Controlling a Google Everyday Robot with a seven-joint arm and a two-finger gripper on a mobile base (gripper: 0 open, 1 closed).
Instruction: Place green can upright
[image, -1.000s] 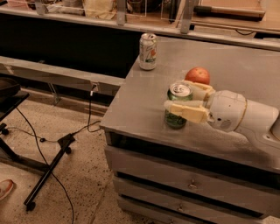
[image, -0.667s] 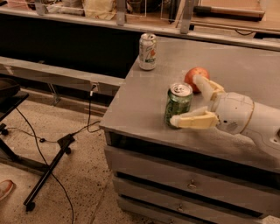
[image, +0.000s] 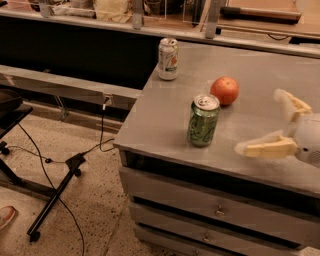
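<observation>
The green can (image: 203, 121) stands upright on the grey bench (image: 165, 115), a little right of the frame's centre and near the bench's front edge. Its body is shiny green with pale swirling markings, and its silver top faces up with the pull tab showing. Nothing touches it.

The tool (image: 259, 121) is at the right edge of the frame, level with the can and clear of it. Its two pale fingers are spread wide apart — one (image: 289, 102) angled toward the upper left, the other (image: 267, 148) lying lower and pointing left toward the can — and they have hold of nothing. The rounded white housing behind them runs off the right edge.

Just behind and to the right of the can sits an orange-red round fruit (image: 224, 90), near it but apart. Farther toward the top of the frame, at the bench's far left corner, a white-silver can (image: 168, 59) with an orange and green logo also stands upright.

Below the bench top are drawer fronts (image: 215, 210) with small pulls. In the lower left, a black stand (image: 55, 195) and loose cables lie on the speckled floor.
</observation>
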